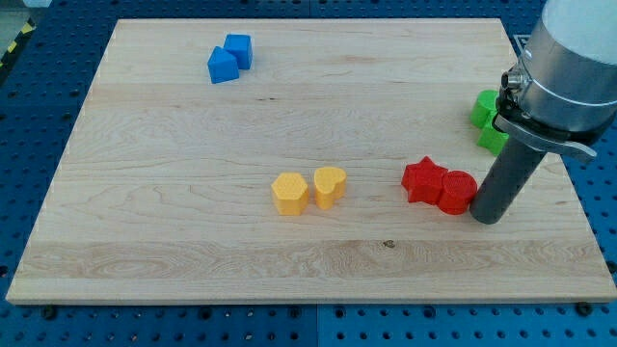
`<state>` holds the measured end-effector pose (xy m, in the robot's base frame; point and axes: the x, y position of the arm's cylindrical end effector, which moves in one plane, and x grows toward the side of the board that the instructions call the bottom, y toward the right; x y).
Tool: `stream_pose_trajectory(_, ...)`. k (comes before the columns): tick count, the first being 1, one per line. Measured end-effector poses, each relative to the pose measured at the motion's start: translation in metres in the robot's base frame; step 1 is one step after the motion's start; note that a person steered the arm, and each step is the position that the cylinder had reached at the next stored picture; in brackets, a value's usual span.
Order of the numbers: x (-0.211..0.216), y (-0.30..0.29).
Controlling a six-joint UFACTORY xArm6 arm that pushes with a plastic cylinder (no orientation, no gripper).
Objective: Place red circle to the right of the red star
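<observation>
Right now our tool is a plain dark rod with nothing on it that could open, close or hold anything, and our tip (487,218) rests on the bench (193,251) at the view's right side. Just to the tip's left, touching or nearly touching the rod, lies the red circle (457,191). The red circle in turn presses against the red star (424,180), which sits on its left, so the circle already lies on the star's right side. Above the tip, partly hidden behind the arm's pale housing, we see two green blocks (487,120) near the bench's right edge; their shapes cannot be made out. Farther toward the view's left, near the middle of the bench, stand a yellow hexagon (289,193) and a yellow heart (330,186) side by side. Well apart, at the view's top left, two blue blocks (229,59) touch each other.
</observation>
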<state>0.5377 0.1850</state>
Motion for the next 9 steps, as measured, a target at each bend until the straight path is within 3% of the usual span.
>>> stream_pose_trajectory(7, 0.0, -0.008)
stream_pose_trajectory(9, -0.001, -0.039)
